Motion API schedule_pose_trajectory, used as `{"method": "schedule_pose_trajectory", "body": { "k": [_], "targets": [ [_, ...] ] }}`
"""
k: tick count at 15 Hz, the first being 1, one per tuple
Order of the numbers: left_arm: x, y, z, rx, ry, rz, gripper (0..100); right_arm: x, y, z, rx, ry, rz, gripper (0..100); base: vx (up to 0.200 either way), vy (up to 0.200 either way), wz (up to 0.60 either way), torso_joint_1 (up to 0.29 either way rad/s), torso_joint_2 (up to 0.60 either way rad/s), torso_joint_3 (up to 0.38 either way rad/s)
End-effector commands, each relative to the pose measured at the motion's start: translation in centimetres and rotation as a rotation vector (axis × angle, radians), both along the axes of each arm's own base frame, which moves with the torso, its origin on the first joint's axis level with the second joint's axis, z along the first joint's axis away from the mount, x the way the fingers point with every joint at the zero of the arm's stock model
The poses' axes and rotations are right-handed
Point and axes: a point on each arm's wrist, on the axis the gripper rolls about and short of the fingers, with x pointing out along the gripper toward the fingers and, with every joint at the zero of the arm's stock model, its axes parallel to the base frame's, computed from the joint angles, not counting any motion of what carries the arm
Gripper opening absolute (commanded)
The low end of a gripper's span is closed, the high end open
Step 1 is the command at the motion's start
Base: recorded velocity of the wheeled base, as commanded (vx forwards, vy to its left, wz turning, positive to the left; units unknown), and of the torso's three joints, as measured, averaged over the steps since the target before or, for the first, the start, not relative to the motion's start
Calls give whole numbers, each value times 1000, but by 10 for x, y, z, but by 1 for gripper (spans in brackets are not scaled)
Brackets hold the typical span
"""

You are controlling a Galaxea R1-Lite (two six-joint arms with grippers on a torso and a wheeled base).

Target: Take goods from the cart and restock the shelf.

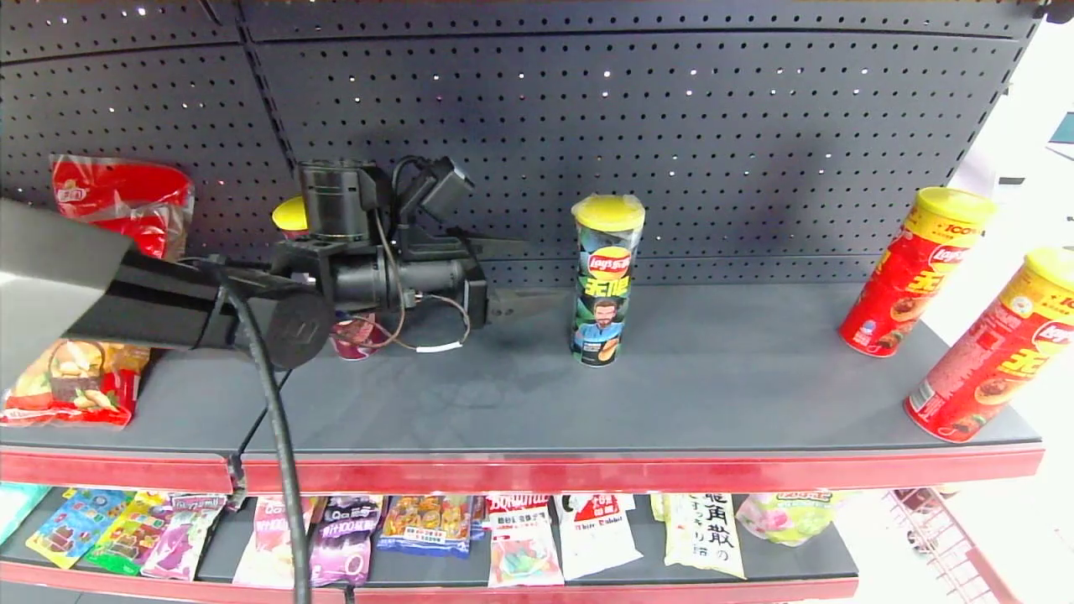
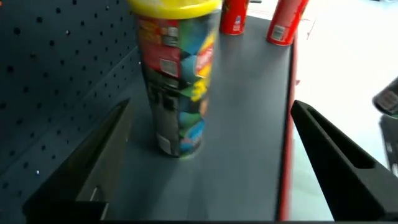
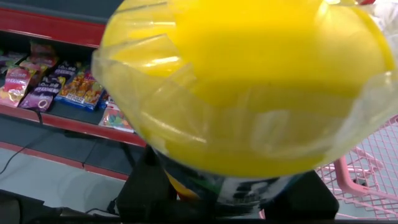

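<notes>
A green-and-black chip can (image 1: 607,281) with a yellow lid stands upright mid-shelf on the dark upper shelf (image 1: 671,394). My left gripper (image 1: 516,273) is open just left of it, with the fingers pointing at the can and nothing between them. In the left wrist view the same can (image 2: 177,81) stands a little beyond the spread fingers (image 2: 336,162). My right gripper (image 3: 224,199) is shut on another chip can (image 3: 249,87), whose yellow lid is close to that camera.
Two red chip cans (image 1: 914,273) (image 1: 994,344) stand at the shelf's right end. Another can (image 1: 289,214) sits behind my left arm, with red snack bags (image 1: 126,201) far left. Snack packets (image 1: 520,537) fill the lower shelf. A pink cart (image 3: 367,177) is below my right gripper.
</notes>
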Motion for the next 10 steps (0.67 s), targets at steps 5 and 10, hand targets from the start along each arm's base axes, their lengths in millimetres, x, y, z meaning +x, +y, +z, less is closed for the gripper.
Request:
{"method": "schedule_pose_trajectory", "body": {
  "k": [5, 10],
  "targets": [
    [34, -22, -20, -5, 14, -56, 100, 0, 0, -2, -1, 1, -8, 0, 0, 0, 0, 0, 0, 0],
    [58, -33, -21, -24, -27, -63, 100, 0, 0, -5, -2, 9, -9, 0, 0, 0, 0, 0, 0, 0]
  ]
}}
